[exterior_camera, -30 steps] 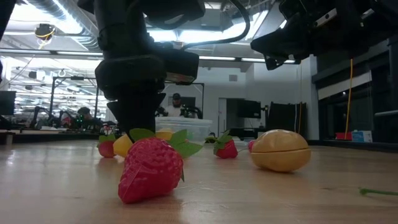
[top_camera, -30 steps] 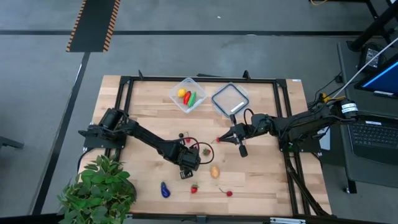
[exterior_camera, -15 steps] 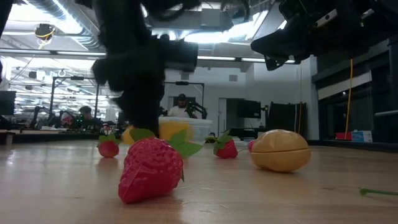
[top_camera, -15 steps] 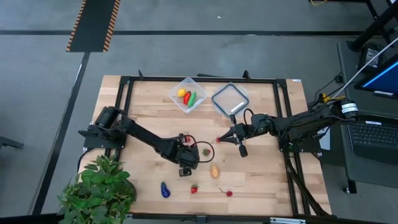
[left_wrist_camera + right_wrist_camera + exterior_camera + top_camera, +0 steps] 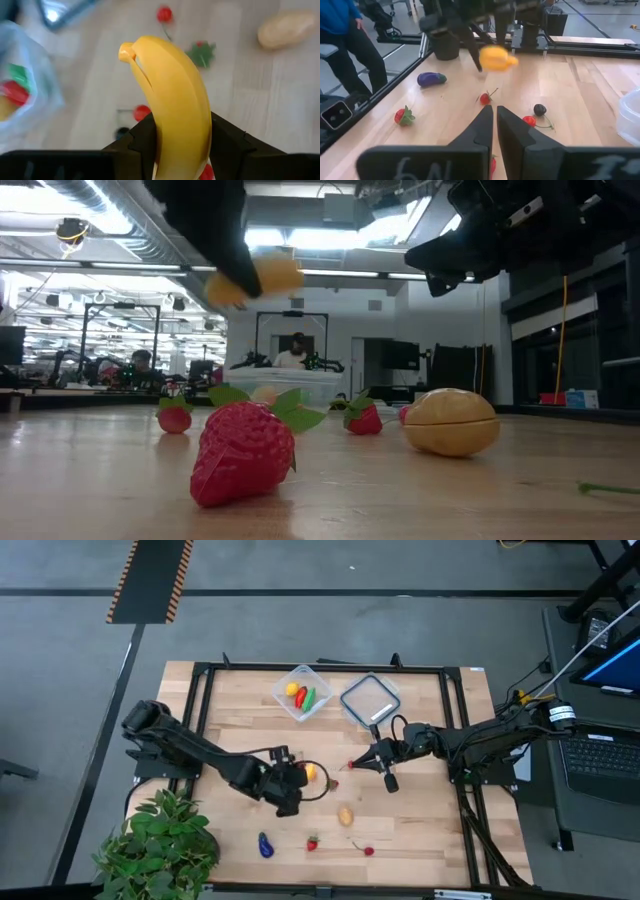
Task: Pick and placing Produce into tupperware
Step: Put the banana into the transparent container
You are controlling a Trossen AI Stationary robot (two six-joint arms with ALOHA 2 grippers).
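**A:** Left gripper point(image 5: 298, 776) is clamped on the yellow banana point(image 5: 172, 100), lifted clear of the table point(image 5: 230, 710) near mid-board. Wrist view shows both fingers point(image 5: 227, 145) pressing the lower end only; most of the fruit stands free above them.

**B:** Noted. Where's the tupperware point(image 5: 303, 692)?

**A:** Far edge of the table, well apart from the carried piece. It already holds yellow, red and green pieces. The lid point(image 5: 369, 698) lies just beside it.

**B:** Risks?

**A:** My judgement: the grip is low on a curved, smooth piece, so a quick swing could pivot it or let it slide out. The tub is light and partly filled; a release off-centre may hit the rim and bounce out, or nudge the tub.

**B:** Right gripper point(image 5: 381, 761)?

**A:** Waiting mid-table right of centre, fingers nearly together with only a narrow slit, holding nothing. A red berry point(image 5: 350, 765) lies just beside its tip. It sits near the carry path, so arm clearance needs watching.
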